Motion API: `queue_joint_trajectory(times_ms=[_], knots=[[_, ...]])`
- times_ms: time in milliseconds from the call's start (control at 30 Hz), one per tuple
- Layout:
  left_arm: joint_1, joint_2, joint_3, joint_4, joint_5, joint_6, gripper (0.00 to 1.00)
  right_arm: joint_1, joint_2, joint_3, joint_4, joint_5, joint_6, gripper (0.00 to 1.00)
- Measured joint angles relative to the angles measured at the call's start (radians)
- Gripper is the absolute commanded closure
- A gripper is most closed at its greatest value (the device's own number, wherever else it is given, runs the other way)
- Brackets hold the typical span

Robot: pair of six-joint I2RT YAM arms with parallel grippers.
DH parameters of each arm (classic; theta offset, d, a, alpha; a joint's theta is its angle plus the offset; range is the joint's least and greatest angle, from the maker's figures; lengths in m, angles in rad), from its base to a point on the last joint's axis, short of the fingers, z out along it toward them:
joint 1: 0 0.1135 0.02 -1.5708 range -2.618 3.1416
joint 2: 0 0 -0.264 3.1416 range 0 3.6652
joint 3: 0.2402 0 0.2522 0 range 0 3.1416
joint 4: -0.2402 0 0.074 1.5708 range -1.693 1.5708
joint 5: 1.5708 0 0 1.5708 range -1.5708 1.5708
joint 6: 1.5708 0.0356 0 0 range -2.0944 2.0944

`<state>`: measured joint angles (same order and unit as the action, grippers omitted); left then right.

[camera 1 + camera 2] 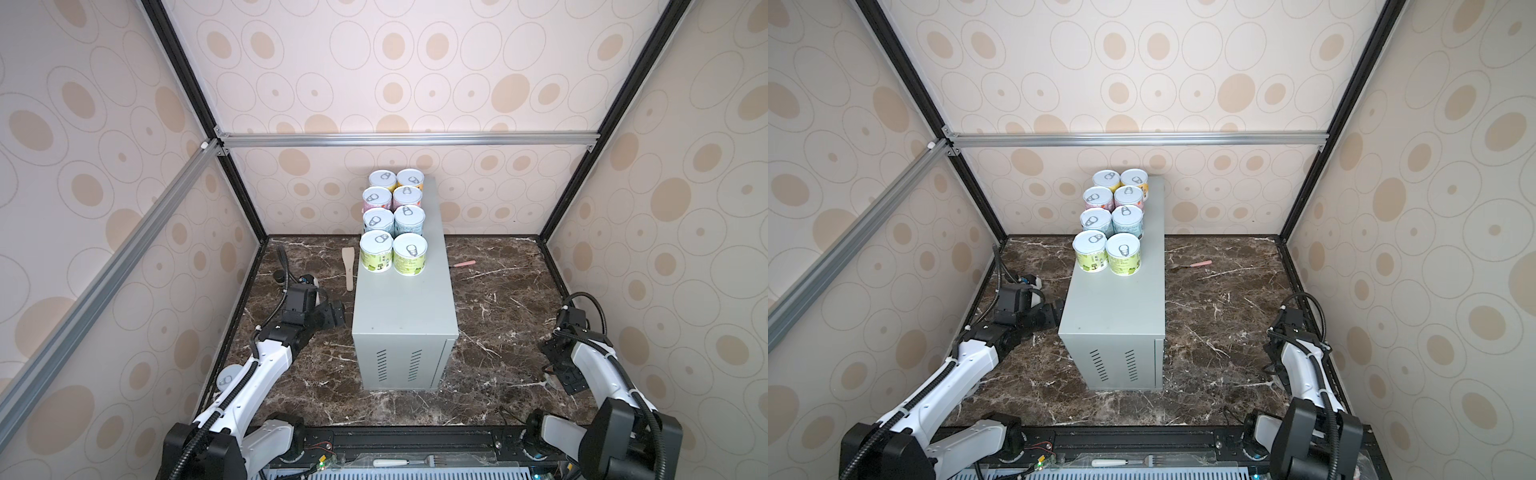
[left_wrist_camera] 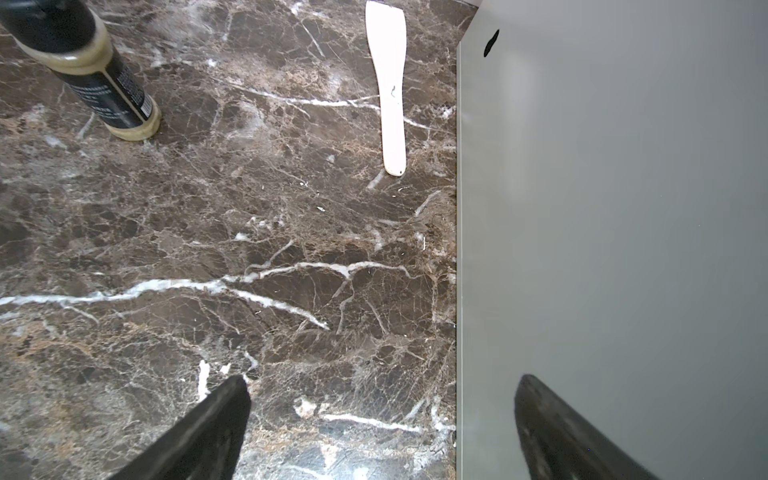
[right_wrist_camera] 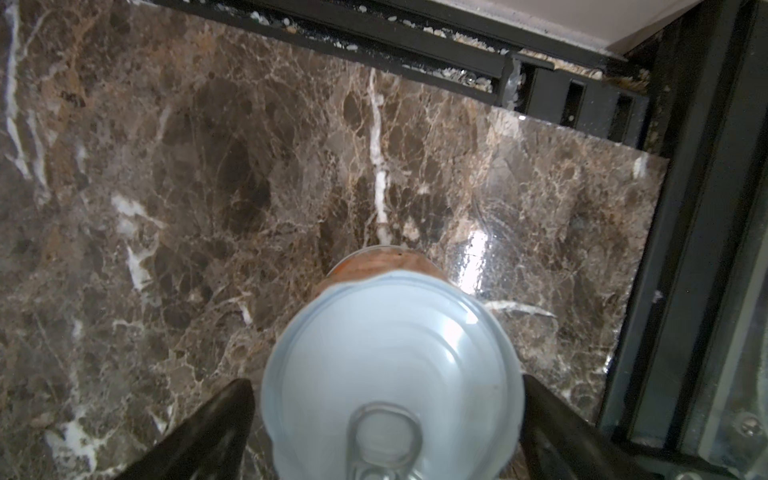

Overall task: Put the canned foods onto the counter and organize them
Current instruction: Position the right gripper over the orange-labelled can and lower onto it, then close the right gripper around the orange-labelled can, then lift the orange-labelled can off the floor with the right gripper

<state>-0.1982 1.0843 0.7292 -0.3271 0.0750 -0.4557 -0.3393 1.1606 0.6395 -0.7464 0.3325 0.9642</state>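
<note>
Left end effector (image 2: 382, 377) is seen released; right end effector (image 3: 386, 379) is spread around short silver-lidded orange-labelled can (image 3: 390, 349), unclamped.

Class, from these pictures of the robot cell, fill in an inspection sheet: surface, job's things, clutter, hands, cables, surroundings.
Surface: dark brown marble top, white-veined.
Job's things: eight cans in two rows on the grey counter; ninth can partly under the left arm; tenth can on the marble inside the right hand.
Clutter: wooden spatula, pink-handled utensil, dark-capped bottle; fork on the front rail.
Hands: left hand open, empty, beside the counter; right hand open, straddling the tenth can.
Cables: black hoses along both arms; thin wires at the front rail.
Surroundings: patterned walls, aluminium frame.
</note>
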Motion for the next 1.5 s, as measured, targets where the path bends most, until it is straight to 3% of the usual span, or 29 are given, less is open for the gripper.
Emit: queue_joint_trajectory(times_ms=[1033,1500], knots=[[0.0,-0.013,-0.008,0.005,0.031,0.0,0.01,-0.009,0.217,0.018,0.108,0.018,-0.05,0.0],[0.0,-0.013,-0.013,0.006,0.032,0.0,0.01,-0.009,0.29,0.079,0.146,-0.042,-0.128,0.16]])
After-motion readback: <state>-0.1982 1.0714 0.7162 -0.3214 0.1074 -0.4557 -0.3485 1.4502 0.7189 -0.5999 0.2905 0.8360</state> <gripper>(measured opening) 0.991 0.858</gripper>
